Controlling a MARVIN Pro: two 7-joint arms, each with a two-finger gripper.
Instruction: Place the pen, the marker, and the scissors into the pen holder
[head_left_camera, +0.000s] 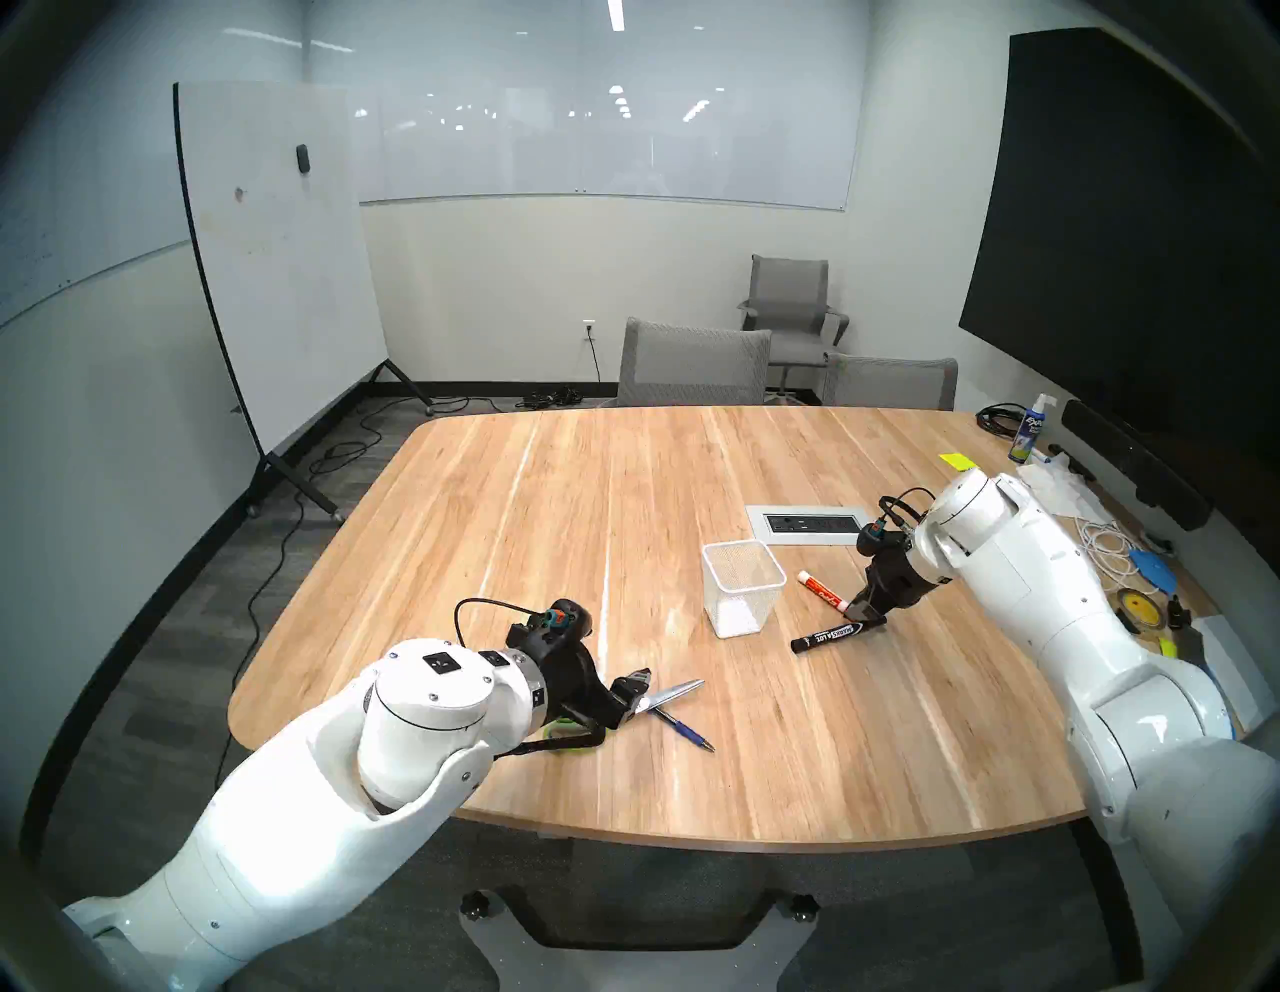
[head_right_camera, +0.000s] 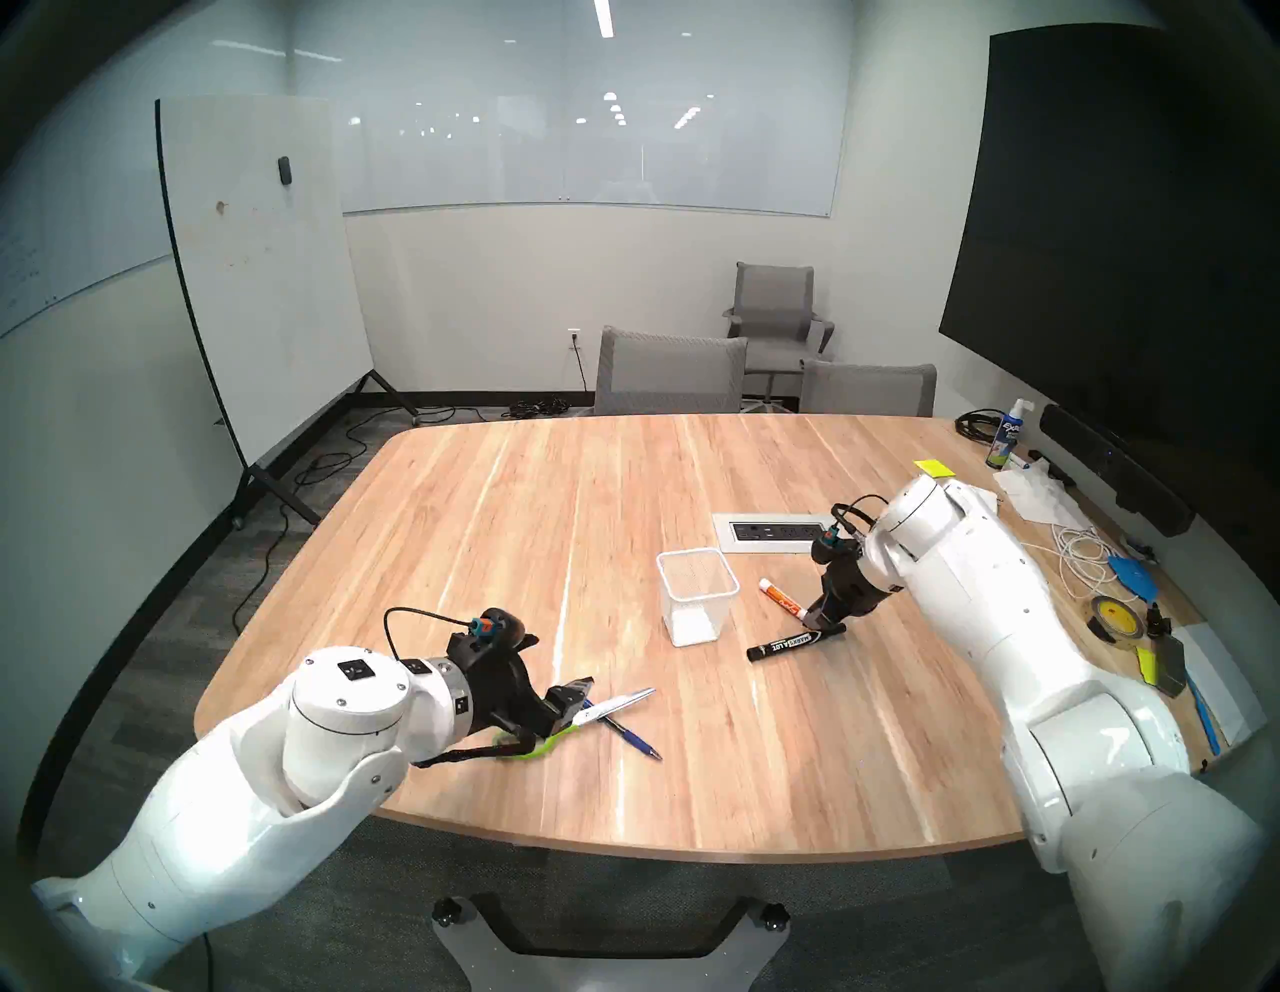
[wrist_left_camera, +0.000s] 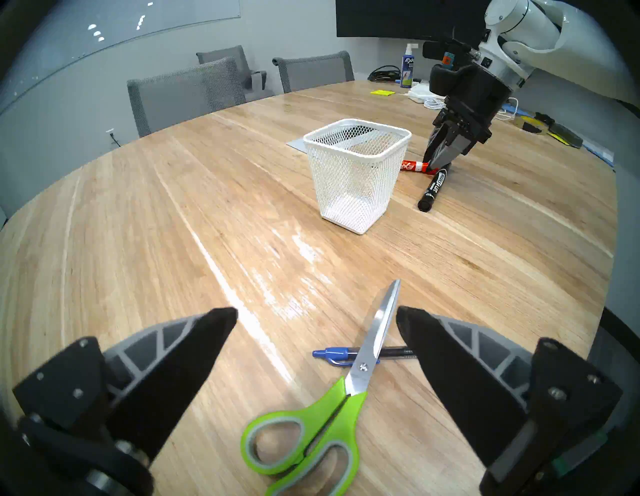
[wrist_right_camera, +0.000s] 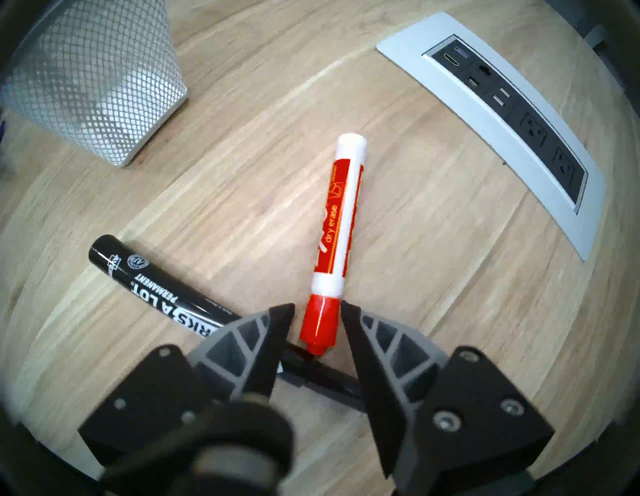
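- Nearest the lens, the left gripper (wrist_left_camera: 317, 320) is seen spread wide, nothing clasped, its black fingers (wrist_left_camera: 194, 350) framing the scissors (wrist_left_camera: 332, 398).
- The scissors are laid flat on the table (wrist_left_camera: 173, 214), blades shut, lime-green handles toward the wrist, tips pointed away toward the holder.
- The pen (wrist_left_camera: 341, 354) is crossed by the scissor blades and lies under them; its blue cap is left of the blades, and the far end is hidden behind the right-hand finger.
- In the head view the left gripper (head_left_camera: 634, 686) is held well above the blades near the pivot; no finger touches the metal.
- Further out, the pen holder (head_left_camera: 742, 587) is stood upright near the table's middle, with nothing visible inside it.
- Just beside it, the right gripper (wrist_right_camera: 317, 311) is lowered to the tabletop, jaws parted narrowly around the red cap of a red-and-white dry-erase marker (wrist_right_camera: 337, 221); a slim gap shows on each side, so no grip is made.
- The black permanent marker (wrist_right_camera: 156, 284) is laid partly under that gripper, its capped end crossing beneath the red cap.
- A silver power outlet panel (wrist_right_camera: 512, 114) is set in the table beyond the markers.
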